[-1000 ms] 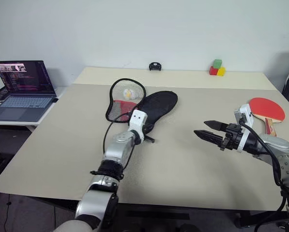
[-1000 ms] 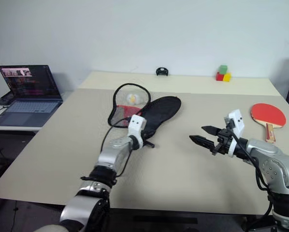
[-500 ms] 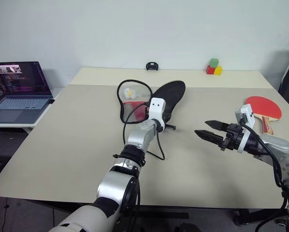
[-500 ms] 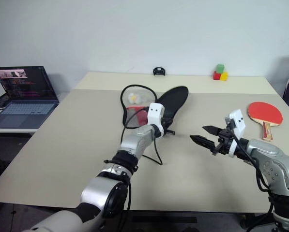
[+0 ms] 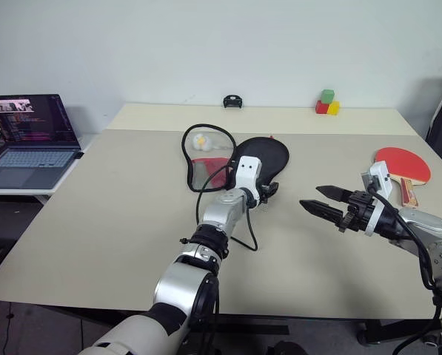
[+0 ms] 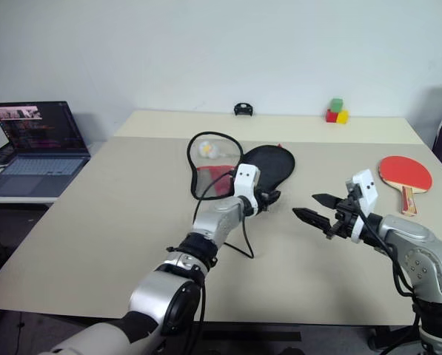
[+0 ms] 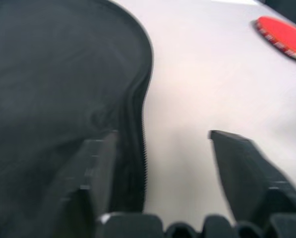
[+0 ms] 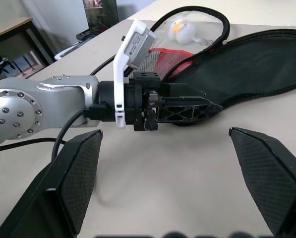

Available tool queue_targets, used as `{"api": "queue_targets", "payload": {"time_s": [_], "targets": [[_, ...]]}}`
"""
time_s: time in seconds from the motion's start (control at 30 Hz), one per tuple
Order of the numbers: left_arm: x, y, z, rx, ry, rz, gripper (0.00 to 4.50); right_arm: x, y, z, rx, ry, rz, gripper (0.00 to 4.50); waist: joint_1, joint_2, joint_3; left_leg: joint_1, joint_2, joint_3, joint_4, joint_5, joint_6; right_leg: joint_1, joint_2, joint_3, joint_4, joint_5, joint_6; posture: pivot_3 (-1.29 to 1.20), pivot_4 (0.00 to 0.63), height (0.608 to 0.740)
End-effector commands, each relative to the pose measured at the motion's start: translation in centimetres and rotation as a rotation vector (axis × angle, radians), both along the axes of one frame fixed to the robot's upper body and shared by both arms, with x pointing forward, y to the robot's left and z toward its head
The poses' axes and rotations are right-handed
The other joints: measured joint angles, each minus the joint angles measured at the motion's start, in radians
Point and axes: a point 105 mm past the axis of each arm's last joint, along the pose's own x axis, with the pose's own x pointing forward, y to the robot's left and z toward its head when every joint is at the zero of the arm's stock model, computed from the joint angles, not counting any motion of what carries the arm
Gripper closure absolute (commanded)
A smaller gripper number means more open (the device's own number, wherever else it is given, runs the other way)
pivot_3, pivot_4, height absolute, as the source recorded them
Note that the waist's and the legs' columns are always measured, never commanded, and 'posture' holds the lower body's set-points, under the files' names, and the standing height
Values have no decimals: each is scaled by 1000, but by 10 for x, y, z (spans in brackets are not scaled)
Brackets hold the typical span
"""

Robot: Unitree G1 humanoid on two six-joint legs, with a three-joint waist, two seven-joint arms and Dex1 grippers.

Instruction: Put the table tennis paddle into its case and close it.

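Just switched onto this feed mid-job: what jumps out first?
The case lies unzipped mid-table, its black half spread flat and its mesh half lying flat too, with the left gripper at its near edge. The red table tennis paddle lies far right, beyond the open right gripper.

Case unzipped, flat mid-table; red paddle well apart, right.

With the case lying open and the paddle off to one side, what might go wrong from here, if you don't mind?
The left claw stands open at the case's zipped edge, so the flap may be nudged shut. The table tennis paddle lies near the table's right edge, so a clumsy grab by the open right claw might push it off.
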Motion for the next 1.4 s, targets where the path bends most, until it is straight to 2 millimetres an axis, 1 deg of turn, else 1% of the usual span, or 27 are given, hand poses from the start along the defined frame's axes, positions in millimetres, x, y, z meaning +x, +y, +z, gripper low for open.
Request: {"api": "queue_targets", "payload": {"time_s": [0.03, 0.07, 0.17, 0.2, 0.27, 0.33, 0.4, 0.5, 0.57, 0.63, 0.67, 0.73, 0.8, 0.9, 1.0, 1.1, 1.2, 1.4], "targets": [[-3, -1, 41, -77, -126, -68, 691, -1, 1, 16, 11, -61, 11, 0, -1, 0, 0, 0, 0, 0, 0, 0, 0, 0, 0, 0, 0, 0, 0, 0, 150, 740], [-4, 8, 46, -74, -154, -73, 691, 1, 1, 17, 15, -63, 12, 0, -2, 0, 0, 0, 0, 0, 0, 0, 0, 0, 0, 0, 0, 0, 0, 0, 150, 740], [-8, 41, 53, -57, -195, -67, 691, 6, 3, 20, 25, -70, 9, 0, -14, 1, 0, 2, 1, 1, -1, 1, -1, 0, 1, 2, 1, 0, 0, 0, 150, 740], [-9, 47, 53, -58, -197, -67, 691, 8, 3, 20, 26, -71, 8, 0, -16, 1, 0, 3, 1, 1, -1, 1, -1, 0, 1, 2, 1, 0, 0, 0, 150, 740], [-15, 65, 57, -49, -230, -86, 691, 12, 4, 21, 38, -69, 5, 0, -17, 1, 0, 3, 1, 1, -1, 1, -2, 0, 1, 2, 1, 0, 0, 0, 150, 740], [-19, 95, 59, -40, -242, -68, 691, 17, 8, 22, 45, -65, 9, 0, -19, 0, 0, 3, 1, 1, -1, 1, -2, 0, 1, 2, 1, 0, 0, 0, 150, 740], [-19, 120, 62, -43, -254, -27, 691, 23, 12, 22, 40, -63, 2, 0, -20, 0, 0, 2, 1, 0, -1, 1, -2, 0, 1, 1, 1, 0, 0, 0, 150, 740], [-25, 156, 73, -64, -275, -7, 691, 36, 21, 24, 41, -75, -9, 0, -24, 0, 0, 2, 1, 0, 0, 1, -2, 0, 1, 1, 1, 0, 0, 0, 150, 740], [-32, 175, 79, -55, -295, -5, 691, 45, 29, 26, 50, -85, -22, 0, -27, 1, 0, 2, 1, 0, -1, 1, -2, 0, 0, 1, 1, 0, 0, 0, 150, 740], [-37, 195, 82, -29, -305, 10, 691, 56, 40, 23, 34, -81, -38, 0, -30, 1, 0, 2, 1, 0, -1, 1, -2, 0, 0, 1, 1, 0, 0, 0, 150, 740], [-40, 201, 83, -15, -308, 15, 691, 62, 45, 20, 27, -72, -44, 0, -30, 1, 0, 2, 1, 0, -1, 1, -2, 0, 0, 1, 1, 0, 0, 0, 150, 740], [-46, 209, 83, 8, -310, 8, 691, 72, 53, 16, 7, -56, -65, 0, -30, 1, 0, 2, 1, 0, -1, 1, -2, 0, 0, 1, 1, 0, 0, 0, 150, 740], [-51, 210, 84, 12, -312, -11, 691, 78, 58, 12, -8, -37, -68, 0, -28, 1, 0, 2, 1, 0, -1, 1, -2, 0, 0, 1, 1, 0, 0, 0, 150, 740], [-60, 214, 89, 15, -331, -44, 691, 100, 65, 3, -45, -13, -134, 0, -26, 0, 0, 1, 1, -1, -1, 1, -2, -1, 0, 0, 1, 0, 0, 0, 150, 740], [-62, 218, 92, 8, -335, -48, 691, 115, 68, -2, -68, -9, -186, 0, -28, 0, 0, 2, 0, -1, -1, 1, -3, -1, 0, 0, 1, 0, 0, 0, 150, 740], [-63, 225, 94, 18, -342, -30, 691, 135, 76, -16, -114, 18, -260, 0, -33, 1, 0, 2, 0, 0, -1, 1, -3, -1, 0, 1, 1, 0, 0, 0, 150, 740], [-62, 227, 96, 20, -344, -27, 691, 143, 85, -27, -126, 46, -276, 0, -38, 1, 0, 2, 1, 0, -1, 2, -3, -2, 0, 1, 1, 0, 0, 0, 150, 740], [-63, 221, 99, 30, -349, -58, 691, 148, 104, -43, -111, 108, -259, 0, -47, 1, 0, 1, 1, 0, -2, 2, -3, -3, 0, 1, 1, 0, 0, 0, 150, 740]]}}
